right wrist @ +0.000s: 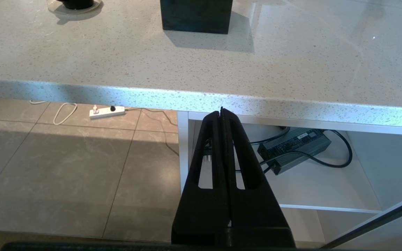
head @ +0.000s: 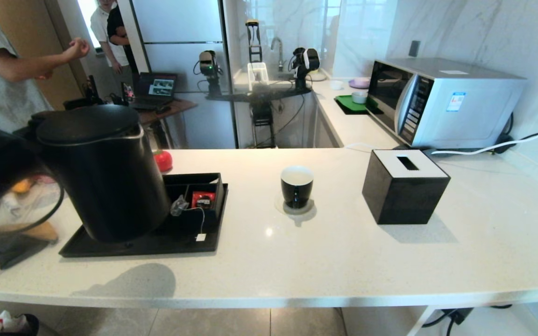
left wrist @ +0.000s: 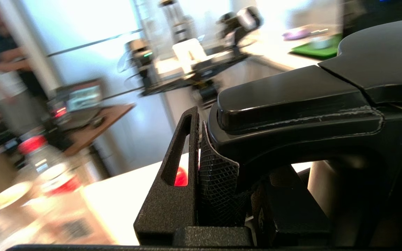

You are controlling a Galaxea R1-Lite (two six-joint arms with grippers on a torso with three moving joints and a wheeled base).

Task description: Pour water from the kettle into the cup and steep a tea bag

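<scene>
The tall black kettle [head: 103, 172] is over the left end of a black tray [head: 157, 245]. My left gripper [left wrist: 229, 118] is shut on its loop handle [left wrist: 291, 101], and one ribbed pad [left wrist: 215, 174] is pressed out of shape against it. The small black cup [head: 296, 185] with a white inside sits on a clear coaster mid-counter, right of the tray. The greyish tea bag [head: 180, 205] lies by the tray's compartment box, its string running to a white tag [head: 200, 237]. My right gripper [right wrist: 222, 111] is shut and empty, higher than the counter top and out past its front edge.
A black tissue box [head: 404, 186] stands right of the cup, with a microwave [head: 442, 100] behind it. A red sachet [head: 202, 199] lies in the tray's box, and a red round object [head: 163, 160] sits behind the kettle. A red-capped bottle [left wrist: 47, 174] stands at the far left. People are in the background.
</scene>
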